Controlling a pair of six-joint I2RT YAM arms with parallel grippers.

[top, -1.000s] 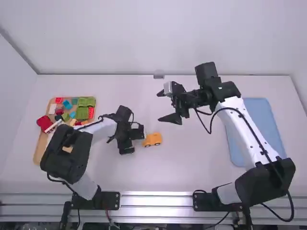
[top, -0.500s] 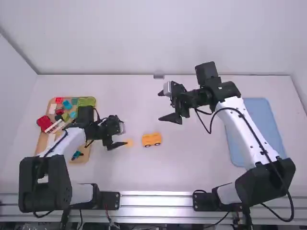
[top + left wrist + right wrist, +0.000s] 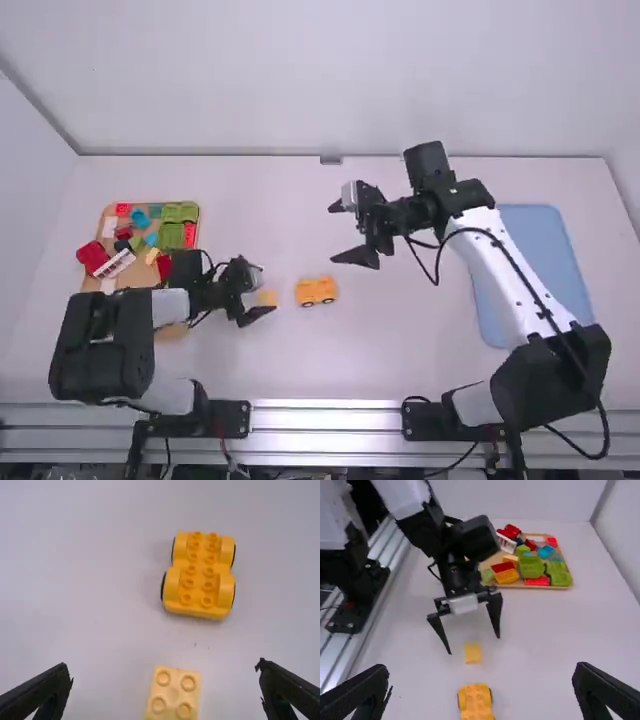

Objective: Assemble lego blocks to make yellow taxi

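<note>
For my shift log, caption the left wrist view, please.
Left fingers open near a studded yellow block, wheeled yellow base farther out.

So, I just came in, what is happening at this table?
Two robot arms are here to build a yellow toy taxi. The left end effector is open at a small light-yellow plastic block with four studs. A yellow-orange plastic car base with black wheels stands apart from it on the table. The right end effector is open and holds nothing. More coloured blocks lie on the tan tray. The block and base are not joined.
</note>
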